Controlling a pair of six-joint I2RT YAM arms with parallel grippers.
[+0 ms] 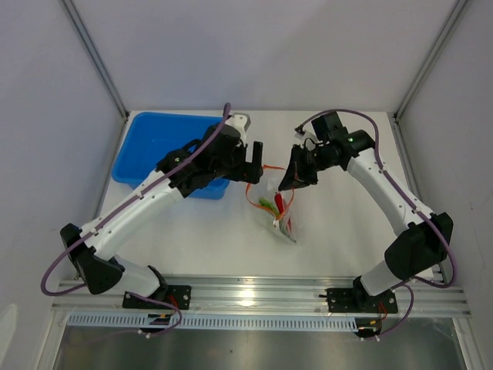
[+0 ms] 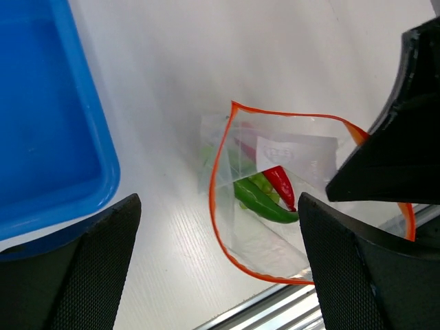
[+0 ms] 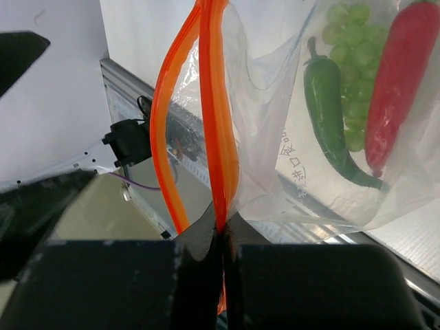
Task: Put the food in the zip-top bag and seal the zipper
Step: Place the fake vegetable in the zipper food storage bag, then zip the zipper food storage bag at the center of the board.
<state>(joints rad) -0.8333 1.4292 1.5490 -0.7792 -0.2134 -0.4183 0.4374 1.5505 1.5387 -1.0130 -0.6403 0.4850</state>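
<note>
Right gripper [image 3: 221, 230] pinches the zipper [image 3: 214, 124] at one end; it runs off toward the left gripper [image 2: 220, 275]. That one's spread wide above the gaping bag [image 2: 295, 148].

Blue tub [image 1: 154, 150]: upright on the far-left part of the white table [image 1: 331, 239]. Aluminium rail [image 1: 254, 291]: along the table's near edge. Slotted strip [image 1: 231, 322]: just outside that rail. Grey posts [image 1: 96, 58] [image 1: 431, 58]: at the table's far corners. White panels [image 1: 254, 46]: behind and beside the table.
</note>
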